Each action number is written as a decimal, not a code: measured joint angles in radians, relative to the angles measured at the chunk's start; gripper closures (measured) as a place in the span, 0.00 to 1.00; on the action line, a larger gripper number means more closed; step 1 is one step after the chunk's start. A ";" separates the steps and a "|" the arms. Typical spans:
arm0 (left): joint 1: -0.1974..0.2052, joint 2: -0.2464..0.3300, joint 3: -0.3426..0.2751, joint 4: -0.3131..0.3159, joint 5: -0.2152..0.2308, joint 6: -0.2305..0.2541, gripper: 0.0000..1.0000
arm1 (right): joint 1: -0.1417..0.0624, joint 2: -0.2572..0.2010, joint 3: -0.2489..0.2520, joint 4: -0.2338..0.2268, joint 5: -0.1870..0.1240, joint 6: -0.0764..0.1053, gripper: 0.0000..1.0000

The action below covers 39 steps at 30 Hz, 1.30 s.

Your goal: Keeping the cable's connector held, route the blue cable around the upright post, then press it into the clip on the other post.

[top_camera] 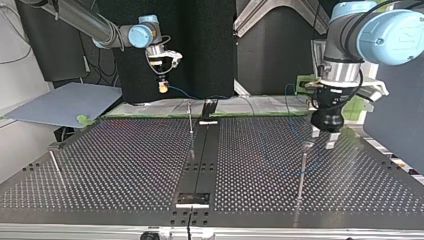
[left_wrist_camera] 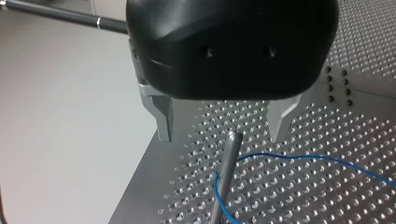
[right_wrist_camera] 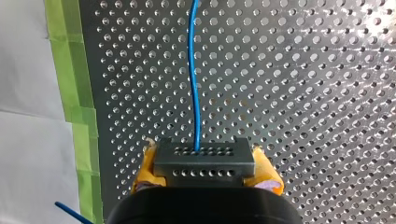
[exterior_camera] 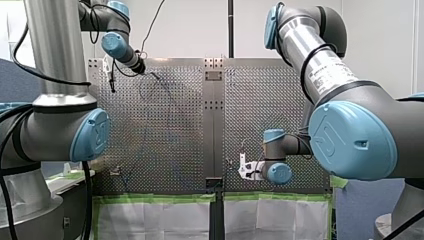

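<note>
My right gripper (right_wrist_camera: 205, 167) is shut, its yellow pads (right_wrist_camera: 145, 167) clamping the dark grey connector (right_wrist_camera: 203, 153). The blue cable (right_wrist_camera: 195, 84) runs straight ahead from the connector over the perforated table. In the top view this gripper (top_camera: 162, 86) hangs above the table's far edge. My left gripper (left_wrist_camera: 222, 136) is open, its metal fingers (left_wrist_camera: 163, 121) on either side of the tip of an upright post (left_wrist_camera: 226, 172) and just above it. The cable (left_wrist_camera: 299, 157) curves around that post lower down. In the top view my left gripper (top_camera: 323, 137) hovers over the same post (top_camera: 302, 172).
A second thin post (top_camera: 190, 125) stands near the table's centre strip, and a third (top_camera: 55, 167) at the top view's left. Green tape (right_wrist_camera: 74, 93) lines the table edge beside my right gripper. A grey board (top_camera: 65, 102) lies off the table at the top view's left.
</note>
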 joint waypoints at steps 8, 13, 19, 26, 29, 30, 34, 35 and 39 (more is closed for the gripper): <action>-0.014 0.012 0.000 -0.014 -0.061 -0.004 0.00 | 0.003 0.000 0.000 -0.002 -0.016 0.003 1.00; -0.025 0.013 0.000 -0.020 -0.090 -0.005 0.00 | 0.004 0.000 0.000 -0.002 -0.018 0.004 1.00; -0.036 0.013 0.000 -0.016 -0.093 -0.003 0.00 | 0.004 0.000 0.000 -0.002 -0.018 0.004 1.00; -0.049 0.000 0.000 0.015 -0.054 0.022 0.00 | 0.005 0.000 0.000 -0.003 -0.019 0.005 1.00; -0.058 -0.014 0.000 0.023 -0.031 0.039 0.00 | 0.005 0.000 0.000 -0.003 -0.020 0.007 1.00; -0.062 -0.017 0.000 0.025 -0.022 0.047 0.00 | 0.005 0.000 0.000 -0.003 -0.020 0.008 1.00; -0.072 -0.017 0.000 0.036 0.006 0.075 0.00 | 0.005 0.000 0.000 -0.002 -0.020 0.009 1.00; -0.074 -0.017 0.000 0.041 0.010 0.082 0.00 | 0.005 0.000 0.000 -0.002 -0.020 0.009 1.00; -0.086 -0.018 0.000 0.063 0.019 0.114 0.00 | 0.006 0.000 0.000 -0.003 -0.025 0.009 1.00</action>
